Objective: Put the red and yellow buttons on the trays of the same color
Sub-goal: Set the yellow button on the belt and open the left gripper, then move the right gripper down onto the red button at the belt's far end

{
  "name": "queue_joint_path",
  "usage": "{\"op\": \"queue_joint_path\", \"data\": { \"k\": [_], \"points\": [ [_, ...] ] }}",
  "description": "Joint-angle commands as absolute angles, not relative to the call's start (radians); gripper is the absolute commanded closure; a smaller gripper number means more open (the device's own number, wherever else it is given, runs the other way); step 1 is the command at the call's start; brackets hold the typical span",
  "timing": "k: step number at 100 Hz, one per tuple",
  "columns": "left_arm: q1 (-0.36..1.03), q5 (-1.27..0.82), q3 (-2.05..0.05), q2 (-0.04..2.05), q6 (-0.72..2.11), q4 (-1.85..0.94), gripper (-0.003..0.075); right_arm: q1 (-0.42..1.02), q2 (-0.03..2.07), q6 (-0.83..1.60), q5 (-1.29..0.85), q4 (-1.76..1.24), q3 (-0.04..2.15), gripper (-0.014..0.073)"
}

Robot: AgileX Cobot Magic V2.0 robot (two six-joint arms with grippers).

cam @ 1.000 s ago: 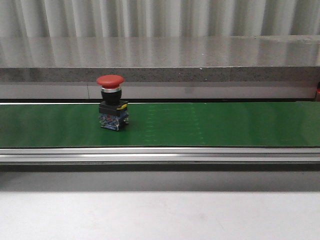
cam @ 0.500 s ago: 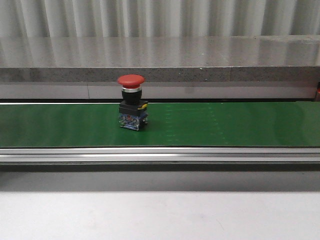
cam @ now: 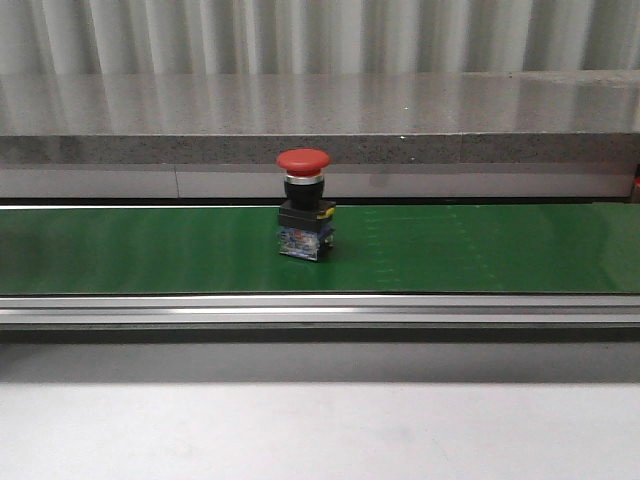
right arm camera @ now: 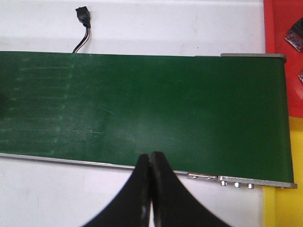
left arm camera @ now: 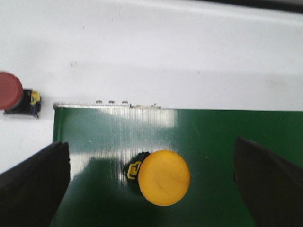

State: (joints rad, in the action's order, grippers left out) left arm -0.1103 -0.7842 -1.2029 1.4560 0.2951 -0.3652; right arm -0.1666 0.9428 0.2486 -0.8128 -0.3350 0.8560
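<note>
On the green conveyor belt [cam: 480, 250], largest thing here, we should time the grasp and descend squarely over a button's cap. The yellow button [left arm camera: 163, 177] stands on the belt between our left gripper [left arm camera: 151, 189]'s spread fingers; the red button [cam: 304, 215] stands mid-belt. Our right gripper [right arm camera: 151, 189], fingers pressed together, holds nothing.

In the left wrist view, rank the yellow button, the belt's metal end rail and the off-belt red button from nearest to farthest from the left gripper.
Measured from the left gripper, midway between its open fingers:
1. Yellow button, on the green belt, between the fingers.
2. Metal end rail, at the belt's edge beyond the button.
3. Red button, off the belt on the white surface, out to one side.
</note>
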Motion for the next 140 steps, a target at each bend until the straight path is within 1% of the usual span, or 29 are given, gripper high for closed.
{"op": "queue_joint_path", "data": {
  "k": [1,14,41,49,56,63,68,70,73,75,76,80,82,83,86,114,121,128,132,133,135,140],
  "points": [
    [-0.092,-0.698,-1.198,1.325,0.299,-0.398,0.0048,-0.165,0.929,0.258,-0.765,-0.349,0.880,0.0661],
    [-0.074,-0.640,-1.103,1.166,0.299,-0.413,0.0048,-0.165,0.929,0.258,-0.765,-0.349,0.880,0.0661],
    [-0.023,-0.542,-0.831,0.789,0.299,-0.439,0.0049,-0.165,0.929,0.258,-0.765,-0.349,0.880,0.0661],
    [-0.023,-0.536,-0.775,0.692,0.299,-0.439,0.0070,-0.165,0.929,0.258,-0.762,-0.349,0.880,0.0661],
    [-0.023,-0.536,-0.736,0.616,0.299,-0.437,0.0129,-0.165,0.929,0.258,-0.757,-0.349,0.880,0.0661],
    [-0.023,-0.536,-0.706,0.556,0.299,-0.437,0.0232,-0.165,0.929,0.258,-0.757,-0.349,0.880,0.0661],
    [-0.023,-0.536,-0.692,0.520,0.299,-0.435,0.0345,-0.165,0.929,0.258,-0.757,-0.349,0.880,0.0661],
    [-0.023,-0.536,-0.689,0.513,0.299,-0.435,0.0377,-0.165,0.929,0.258,-0.757,-0.349,0.880,0.0661],
    [-0.023,-0.536,-0.685,0.501,0.299,-0.435,0.0459,-0.165,0.929,0.258,-0.757,-0.349,0.880,0.0661],
    [-0.023,-0.536,-0.683,0.495,0.299,-0.435,0.0491,-0.165,0.929,0.258,-0.756,-0.349,0.880,0.0661],
    [-0.023,-0.536,-0.683,0.491,0.299,-0.435,0.0525,-0.165,0.929,0.258,-0.756,-0.349,0.880,0.0661],
    [-0.023,-0.536,-0.683,0.485,0.299,-0.435,0.0620,-0.165,0.929,0.258,-0.751,-0.349,0.880,0.0661],
    [-0.023,-0.536,-0.683,0.483,0.299,-0.435,0.0650,-0.165,0.929,0.258,-0.749,-0.349,0.880,0.0661],
    [-0.023,-0.536,-0.683,0.484,0.299,-0.435,0.0680,-0.165,0.929,0.258,-0.748,-0.349,0.880,0.0661],
    [-0.023,-0.534,-0.683,0.484,0.299,-0.435,0.0734,-0.165,0.929,0.258,-0.743,-0.349,0.880,0.0661],
    [-0.023,-0.535,-0.683,0.484,0.299,-0.435,0.0740,-0.165,0.929,0.258,-0.757,-0.349,0.880,0.0653],
    [-0.023,-0.535,-0.683,0.484,0.299,-0.435,0.0740,-0.165,0.929,0.258,-0.757,-0.349,0.880,0.0606],
    [-0.023,-0.535,-0.683,0.484,0.299,-0.435,0.0740,-0.165,0.929,0.258,-0.763,-0.349,0.880,0.0498],
    [-0.023,-0.535,-0.683,0.484,0.299,-0.435,0.0740,-0.165,0.929,0.258,-0.769,-0.349,0.880,0.0404],
    [-0.023,-0.535,-0.683,0.484,0.299,-0.435,0.0740,-0.165,0.929,0.258,-0.769,-0.349,0.880,0.0368],
    [-0.023,-0.535,-0.683,0.484,0.299,-0.435,0.0740,-0.165,0.929,0.258,-0.771,-0.349,0.880,0.0329],
    [-0.023,-0.535,-0.683,0.484,0.299,-0.435,0.0740,-0.165,0.929,0.258,-0.771,-0.349,0.880,0.0168]
  ]
}}
